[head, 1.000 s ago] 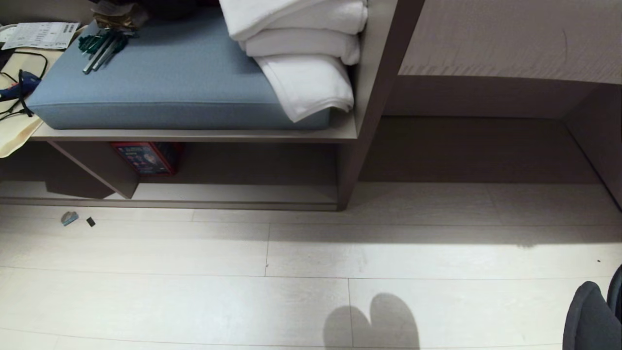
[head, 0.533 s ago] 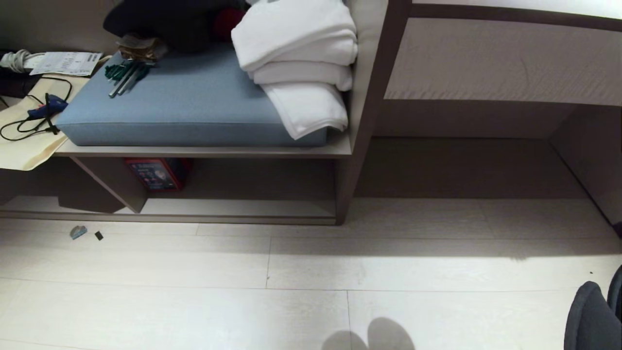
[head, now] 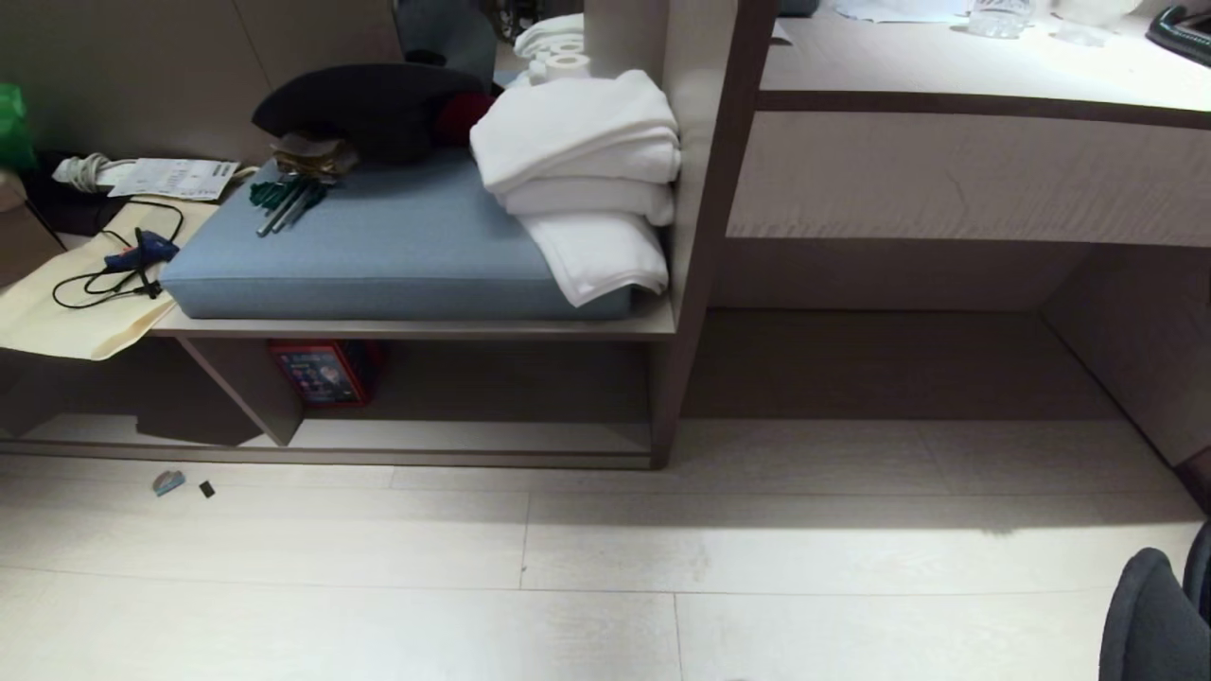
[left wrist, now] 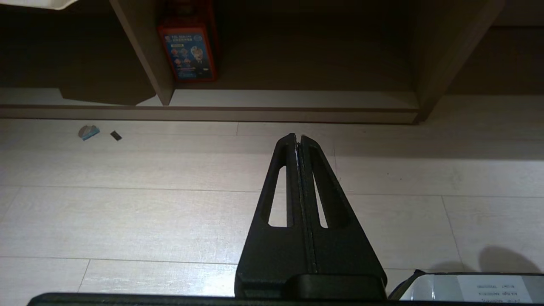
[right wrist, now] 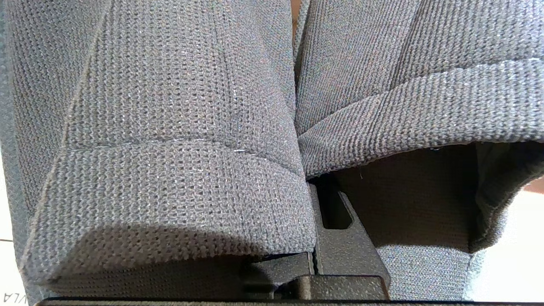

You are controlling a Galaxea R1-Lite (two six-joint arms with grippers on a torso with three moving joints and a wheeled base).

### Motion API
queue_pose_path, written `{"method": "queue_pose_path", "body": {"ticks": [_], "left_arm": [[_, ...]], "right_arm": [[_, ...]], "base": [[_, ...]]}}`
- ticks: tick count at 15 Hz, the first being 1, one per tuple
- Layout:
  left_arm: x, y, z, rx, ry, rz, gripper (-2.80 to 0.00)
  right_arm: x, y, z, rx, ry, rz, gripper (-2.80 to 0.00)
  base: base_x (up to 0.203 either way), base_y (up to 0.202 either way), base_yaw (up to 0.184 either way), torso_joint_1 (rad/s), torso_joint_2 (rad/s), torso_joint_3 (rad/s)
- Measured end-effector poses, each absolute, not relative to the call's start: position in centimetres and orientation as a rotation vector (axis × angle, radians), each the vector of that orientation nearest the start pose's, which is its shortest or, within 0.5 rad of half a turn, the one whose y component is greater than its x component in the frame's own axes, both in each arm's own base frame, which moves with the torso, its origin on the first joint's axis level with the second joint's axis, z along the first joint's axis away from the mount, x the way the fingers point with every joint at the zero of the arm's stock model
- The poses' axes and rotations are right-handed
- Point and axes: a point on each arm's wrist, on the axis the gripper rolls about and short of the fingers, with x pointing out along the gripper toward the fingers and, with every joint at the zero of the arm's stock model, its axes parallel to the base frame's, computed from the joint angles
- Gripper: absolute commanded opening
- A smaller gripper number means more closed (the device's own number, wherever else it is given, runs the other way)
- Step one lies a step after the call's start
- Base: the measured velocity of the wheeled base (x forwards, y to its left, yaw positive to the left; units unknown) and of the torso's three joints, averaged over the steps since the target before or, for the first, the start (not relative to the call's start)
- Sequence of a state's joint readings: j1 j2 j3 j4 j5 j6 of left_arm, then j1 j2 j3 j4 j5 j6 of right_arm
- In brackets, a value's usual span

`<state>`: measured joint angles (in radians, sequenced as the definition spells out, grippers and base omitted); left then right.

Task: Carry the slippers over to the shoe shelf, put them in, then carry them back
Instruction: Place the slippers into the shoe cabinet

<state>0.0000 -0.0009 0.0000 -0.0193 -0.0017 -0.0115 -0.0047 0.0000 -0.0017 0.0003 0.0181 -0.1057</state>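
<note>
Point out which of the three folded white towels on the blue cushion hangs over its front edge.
The bottom towel: its corner droops past the blue cushion front, while the two stacked above sit back.

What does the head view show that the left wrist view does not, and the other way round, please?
Only the head view shows the blue cushion, the folded white towels, the desk counter and a dark grey edge of the slippers at the lower right corner.

Only the left wrist view shows the left gripper, shut and empty, above the pale floor.

Both show the shoe shelf, the red box inside it, and two small scraps on the floor before it.
</note>
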Motion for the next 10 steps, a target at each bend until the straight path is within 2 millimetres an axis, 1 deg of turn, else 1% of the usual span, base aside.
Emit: {"method": "queue_pose_path", "body": {"ticks": [10], "left_arm": [[-2.29, 0.0, 7.75, -0.012, -0.02, -0.002, -2.8]], "right_arm": [[-2.29, 0.05, 7.57, -0.105, -0.002, 0.013, -2.8]], "base": [[0.0, 0.0, 0.0, 0.003, 0.0, 0.203]]}}
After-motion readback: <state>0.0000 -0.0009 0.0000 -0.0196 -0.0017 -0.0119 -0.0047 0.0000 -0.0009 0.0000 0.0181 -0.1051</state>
